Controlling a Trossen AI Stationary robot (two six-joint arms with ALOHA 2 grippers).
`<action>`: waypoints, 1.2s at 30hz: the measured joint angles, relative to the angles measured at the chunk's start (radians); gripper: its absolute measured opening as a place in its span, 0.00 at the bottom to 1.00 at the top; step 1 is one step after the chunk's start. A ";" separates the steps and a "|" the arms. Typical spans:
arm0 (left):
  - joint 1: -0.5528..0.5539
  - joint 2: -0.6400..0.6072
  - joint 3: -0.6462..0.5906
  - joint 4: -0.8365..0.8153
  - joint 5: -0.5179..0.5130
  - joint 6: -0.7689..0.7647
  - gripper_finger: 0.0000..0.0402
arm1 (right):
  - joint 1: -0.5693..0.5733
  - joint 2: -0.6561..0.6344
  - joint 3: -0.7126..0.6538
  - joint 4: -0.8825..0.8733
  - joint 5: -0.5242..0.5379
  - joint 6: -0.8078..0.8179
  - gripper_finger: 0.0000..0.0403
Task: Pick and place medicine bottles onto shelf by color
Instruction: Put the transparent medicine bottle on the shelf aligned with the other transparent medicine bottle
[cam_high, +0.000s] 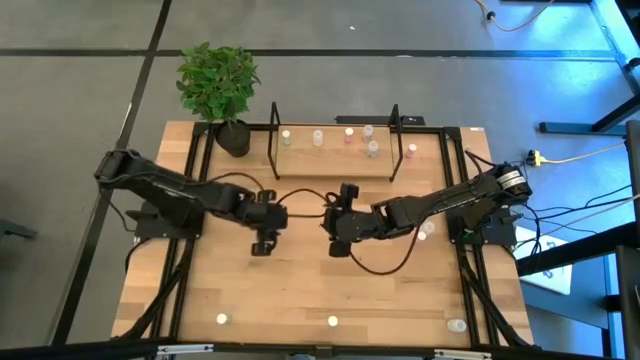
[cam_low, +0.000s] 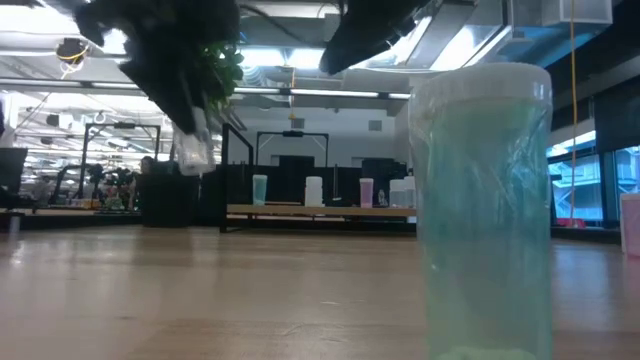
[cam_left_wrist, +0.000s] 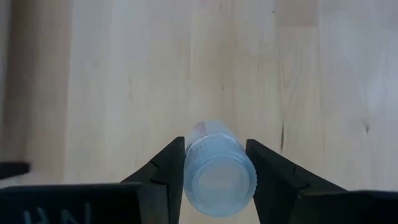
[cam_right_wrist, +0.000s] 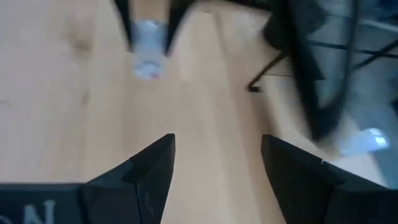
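Note:
A pale clear medicine bottle (cam_left_wrist: 217, 174) sits between the fingers of my left gripper (cam_left_wrist: 215, 144), which hangs over the table's middle (cam_high: 263, 243). In the low view this bottle (cam_low: 192, 150) is well above the tabletop. My right gripper (cam_right_wrist: 217, 140) is open and empty just to its right (cam_high: 335, 245), facing it. The shelf (cam_high: 330, 165) stands at the far edge with several small bottles upright on its board, among them a green one (cam_low: 260, 190), a white one (cam_low: 314, 191) and a pink one (cam_low: 366, 192). Loose bottles stand along the near edge (cam_high: 222, 319), (cam_high: 332, 321), (cam_high: 456, 325). My left gripper pinches the bottle's round sides (cam_left_wrist: 189, 163) between its two fingers. The bottle lies along the fingers, one round flat end turned back toward the wrist. The fingers slant down from above. The bottle is lifted clear of the table and hangs nearly upright.
A potted plant (cam_high: 218, 85) stands at the far left beside the shelf. Another small bottle (cam_high: 428, 228) lies under my right arm. A pale green bottle (cam_low: 485, 210) stands very close to the low camera. Bare wood lies between the grippers and the near edge.

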 joint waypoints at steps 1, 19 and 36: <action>0.015 0.015 0.000 0.012 0.018 0.015 0.33 | 0.000 0.000 0.000 -0.007 -0.027 0.000 0.60; 0.162 0.211 0.000 0.145 0.089 0.157 0.33 | 0.000 0.000 0.000 -0.027 -0.291 -0.023 0.60; 0.157 0.221 0.001 0.140 0.091 0.087 0.33 | 0.001 0.000 0.000 -0.022 -0.291 -0.024 0.60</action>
